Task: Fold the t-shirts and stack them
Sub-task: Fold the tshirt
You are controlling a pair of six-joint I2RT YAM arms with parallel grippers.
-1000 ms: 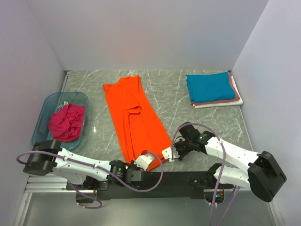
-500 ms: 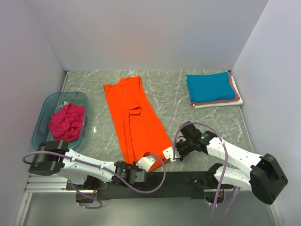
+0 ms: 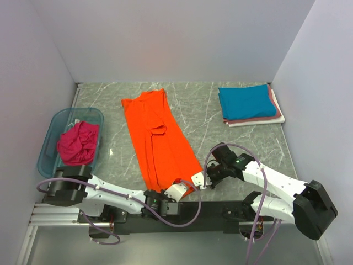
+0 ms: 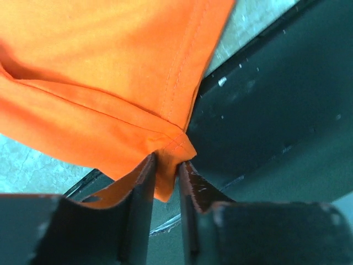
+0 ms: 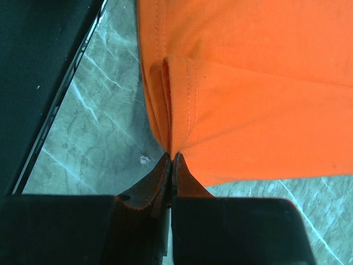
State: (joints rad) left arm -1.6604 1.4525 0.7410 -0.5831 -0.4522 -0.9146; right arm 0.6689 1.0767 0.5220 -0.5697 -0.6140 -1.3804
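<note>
Orange t-shirt point(image 3: 160, 138) flat on the counter point(image 3: 214, 130), hem at near edge. Right hand point(image 5: 171, 157) pinches one hem corner; left hand point(image 4: 165, 165) slightly spread around the other. Folded stack point(image 3: 249, 105) at far-right corner; magenta t-shirt point(image 3: 78, 142) in tub point(image 3: 52, 127), left edge.

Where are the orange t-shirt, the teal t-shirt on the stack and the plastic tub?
orange t-shirt point(image 3: 160, 146), top external view, middle of the spread cloth.
teal t-shirt point(image 3: 245, 101), top external view, centre of its folded upper face.
plastic tub point(image 3: 77, 110), top external view, far rim.
</note>
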